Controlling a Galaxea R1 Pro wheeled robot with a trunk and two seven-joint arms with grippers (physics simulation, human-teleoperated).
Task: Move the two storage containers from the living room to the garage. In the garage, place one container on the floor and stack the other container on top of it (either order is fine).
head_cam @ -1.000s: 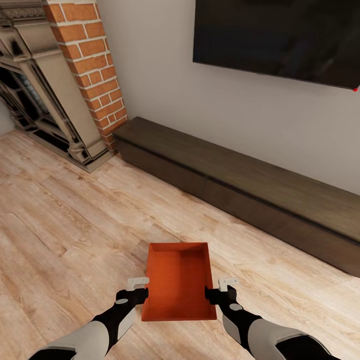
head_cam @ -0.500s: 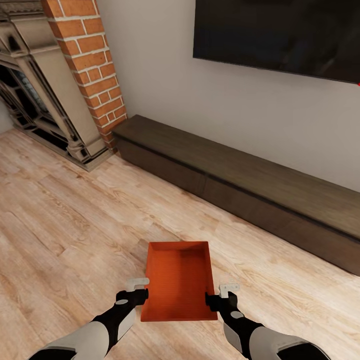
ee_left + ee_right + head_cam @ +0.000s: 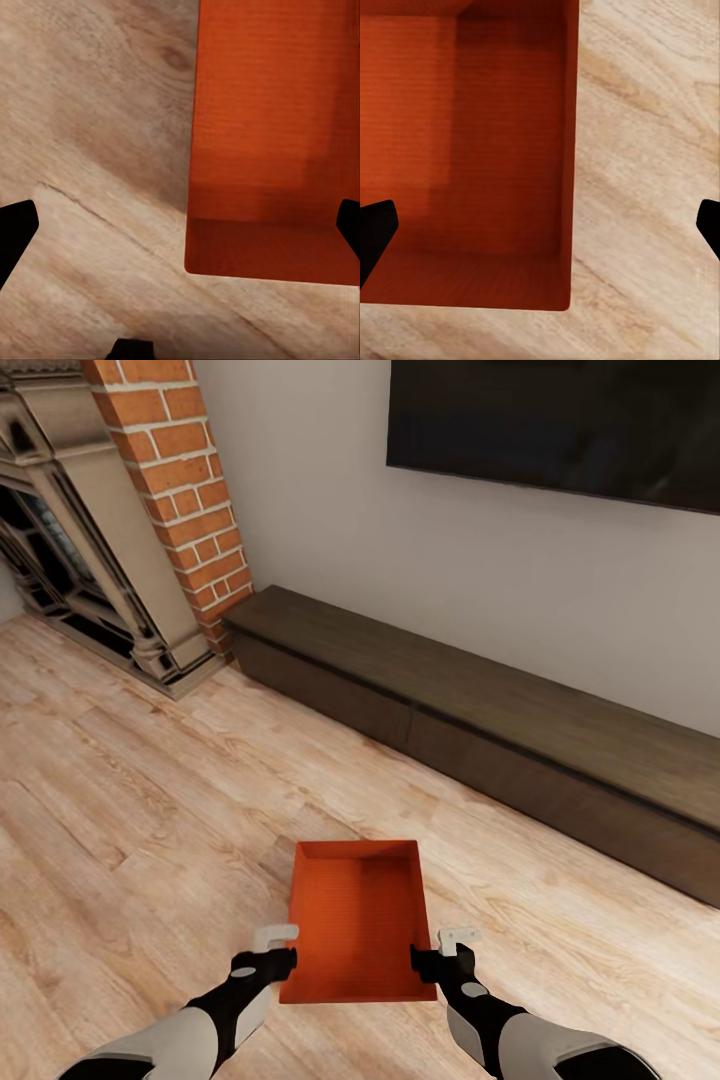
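Nearest the robot, two grey-and-black arms reach forward over the light wood plank floor of the living room. The left gripper sits just beside the near left corner of an orange-red, thin-walled, lidless rectangular storage container, and the right gripper sits just beside its near right corner. In the left wrist view the two dark fingertips stand wide apart, one over bare planks and the other over the container's base, so its jaws are spread and grasp nothing. In the right wrist view the fingertips are likewise spread, one over the container's inside and one over the floor, straddling the side wall without closing on it. The container rests on the floor. Beyond it a long, low dark brown wooden cabinet runs along a pale wall. Above hangs a large black flat screen. Farther left stand a red brick column and an ornate beige fireplace surround.
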